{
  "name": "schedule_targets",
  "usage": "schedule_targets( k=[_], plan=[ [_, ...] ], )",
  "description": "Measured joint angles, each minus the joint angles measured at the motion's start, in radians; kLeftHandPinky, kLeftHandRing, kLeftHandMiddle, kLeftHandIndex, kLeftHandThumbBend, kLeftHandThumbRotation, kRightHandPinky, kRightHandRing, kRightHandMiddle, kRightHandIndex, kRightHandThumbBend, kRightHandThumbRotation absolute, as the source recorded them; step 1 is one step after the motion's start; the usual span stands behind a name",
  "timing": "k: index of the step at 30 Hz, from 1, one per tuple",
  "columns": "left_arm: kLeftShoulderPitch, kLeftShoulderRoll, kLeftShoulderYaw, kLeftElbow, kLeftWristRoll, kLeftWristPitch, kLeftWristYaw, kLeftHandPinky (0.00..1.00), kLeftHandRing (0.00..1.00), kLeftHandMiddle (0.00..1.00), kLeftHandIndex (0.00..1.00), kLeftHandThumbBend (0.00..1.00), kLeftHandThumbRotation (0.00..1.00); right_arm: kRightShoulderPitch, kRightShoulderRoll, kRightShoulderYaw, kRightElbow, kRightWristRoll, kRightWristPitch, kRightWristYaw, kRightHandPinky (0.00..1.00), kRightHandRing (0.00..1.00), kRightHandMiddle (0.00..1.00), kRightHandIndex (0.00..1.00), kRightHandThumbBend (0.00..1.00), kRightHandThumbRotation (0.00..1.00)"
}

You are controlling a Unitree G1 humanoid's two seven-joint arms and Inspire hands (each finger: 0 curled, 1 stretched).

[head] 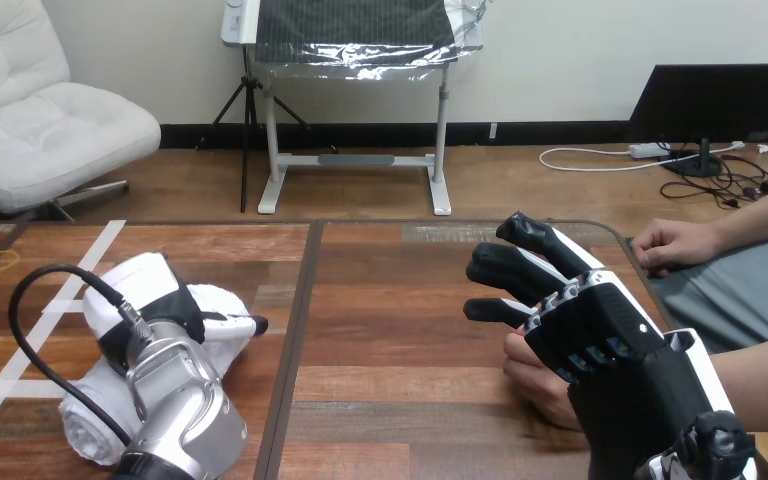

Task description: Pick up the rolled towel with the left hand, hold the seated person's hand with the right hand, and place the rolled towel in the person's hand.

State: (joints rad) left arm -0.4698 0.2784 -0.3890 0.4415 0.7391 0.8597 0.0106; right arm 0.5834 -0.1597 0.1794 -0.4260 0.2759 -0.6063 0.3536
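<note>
Closest in, the silver left forearm (185,410) comes up from the bottom edge at the left of the head view, lying right over the white rolled towel (85,425). The towel lies slantwise on the brown wooden table (390,300), one end showing low beside the forearm and the other poking out past the wrist. The left hand (165,300) sits on top of that far end, touching it, but whether it is actually grasping the roll I cannot tell from this angle. Over on the right, the black right hand (600,330) is held up above the table, in front of the person's hand (532,378) near the table's right edge. Its fingers (505,268) are stretched out straight and spread, reaching forward beyond the knuckles below, so that hand is released, not clasped round anything. Further back, the person's other hand (675,245) rests loosely curled at the table's right edge, well apart from the towel. Far left, a thin yellow ring (0,262) lies near a strip of white tape (90,255).
</note>
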Motion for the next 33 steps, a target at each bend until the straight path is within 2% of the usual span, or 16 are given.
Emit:
schedule_targets(
  k=[13,16,17,19,24,25,26,31,32,33],
  plan=[
    [-0.006,-0.004,0.0,0.044,-0.005,-0.01,-0.008,1.0,1.0,1.0,0.96,0.89,0.5,0.0,0.0,0.0,0.0,0.0,-0.001,0.0,0.74,0.82,0.82,0.86,0.96,1.0],
    [-0.013,-0.006,0.0,0.061,-0.005,-0.013,-0.008,0.97,0.98,0.98,0.94,0.88,0.48,0.0,0.0,0.0,0.0,0.0,-0.001,0.0,0.74,0.82,0.82,0.86,0.96,1.0],
    [-0.016,-0.007,0.0,0.067,-0.005,-0.014,-0.008,0.89,0.94,0.95,0.91,0.88,0.45,0.0,0.0,0.0,0.0,0.0,-0.002,0.0,0.74,0.82,0.82,0.86,0.96,1.0],
    [-0.022,-0.008,0.0,0.077,-0.005,-0.016,-0.008,0.82,0.91,0.92,0.89,0.88,0.44,0.0,0.0,0.0,0.0,0.0,-0.002,0.0,0.74,0.82,0.82,0.86,0.96,1.0],
    [-0.041,-0.009,-0.003,0.108,-0.005,-0.024,-0.008,0.53,0.69,0.77,0.79,0.88,0.34,0.0,0.0,0.0,0.0,0.0,-0.003,0.0,0.74,0.83,0.82,0.86,0.96,1.0],
    [-0.045,-0.009,-0.003,0.115,-0.005,-0.026,-0.008,0.43,0.58,0.68,0.76,0.87,0.27,0.0,0.0,0.0,0.0,0.0,-0.003,0.0,0.74,0.83,0.82,0.86,0.96,1.0],
    [-0.049,-0.009,-0.004,0.123,-0.005,-0.028,-0.008,0.38,0.53,0.63,0.75,0.87,0.22,0.0,0.0,0.0,0.0,0.0,-0.004,0.001,0.74,0.83,0.82,0.86,0.96,1.0],
    [-0.069,-0.013,-0.007,0.157,-0.005,-0.038,-0.008,0.2,0.31,0.42,0.72,0.84,0.08,-0.001,0.0,0.0,0.0,0.001,-0.008,0.001,0.74,0.83,0.82,0.86,0.96,1.0],
    [-0.087,-0.019,-0.021,0.184,-0.005,-0.053,-0.009,0.07,0.14,0.25,0.61,0.81,0.0,-0.001,0.0,-0.001,0.0,0.001,-0.014,0.003,0.74,0.83,0.83,0.86,0.96,1.0],
    [-0.088,-0.019,-0.021,0.184,-0.005,-0.053,-0.009,0.07,0.15,0.26,0.6,0.81,0.0,-0.001,0.0,-0.001,0.0,0.001,-0.014,0.003,0.74,0.83,0.83,0.86,0.96,1.0]
  ],
)
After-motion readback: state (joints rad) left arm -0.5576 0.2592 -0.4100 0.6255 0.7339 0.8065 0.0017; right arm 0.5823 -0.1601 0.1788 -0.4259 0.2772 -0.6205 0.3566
